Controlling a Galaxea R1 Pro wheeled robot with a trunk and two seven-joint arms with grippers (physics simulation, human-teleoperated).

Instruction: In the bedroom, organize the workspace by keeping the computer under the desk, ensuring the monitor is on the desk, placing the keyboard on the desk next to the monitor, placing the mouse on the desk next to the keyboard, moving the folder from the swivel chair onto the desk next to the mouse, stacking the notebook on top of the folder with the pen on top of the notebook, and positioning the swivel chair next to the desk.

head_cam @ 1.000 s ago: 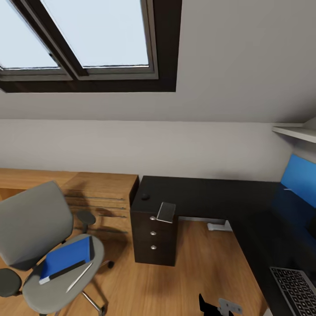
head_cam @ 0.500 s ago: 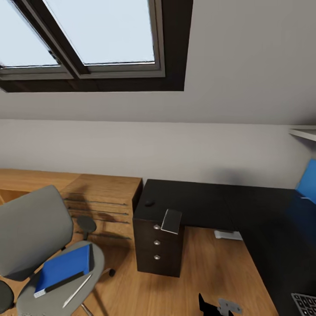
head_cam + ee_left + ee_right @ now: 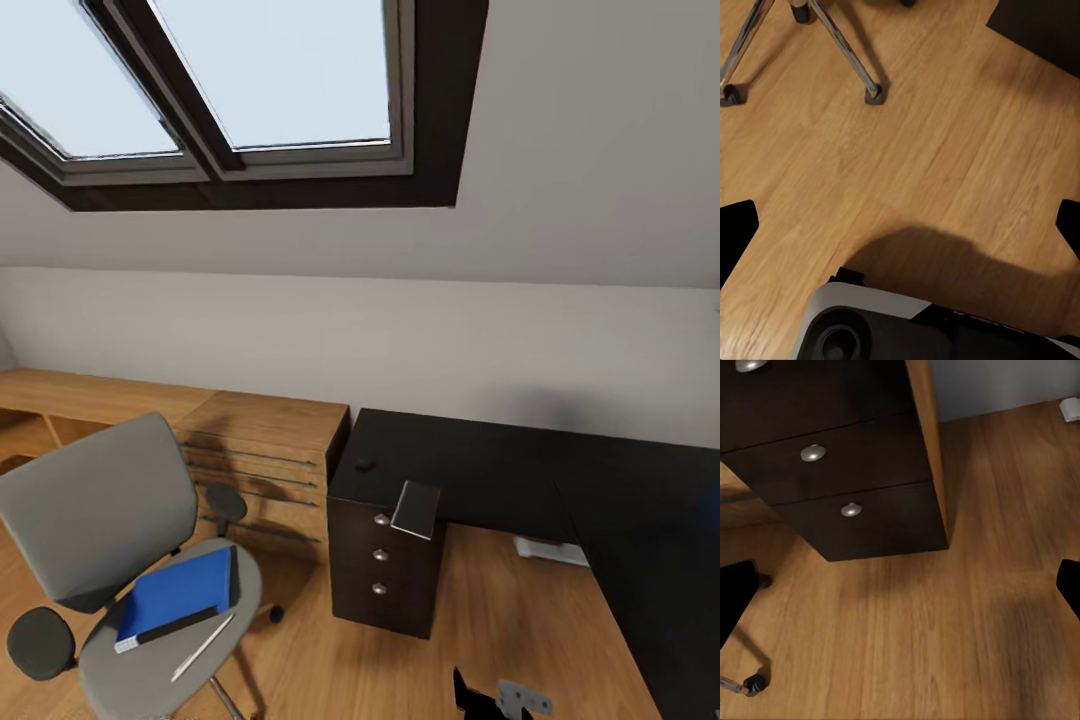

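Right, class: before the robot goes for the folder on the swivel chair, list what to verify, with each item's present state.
1. Folder lies flat on the swivel chair seat: ok.
2. Pen lies loose on the seat beside the folder: ok.
3. Mouse on the desk: ok.
4. Left gripper and right gripper open, empty: ok.
5. Flat grey object at the desk corner is the notebook: cannot tell.
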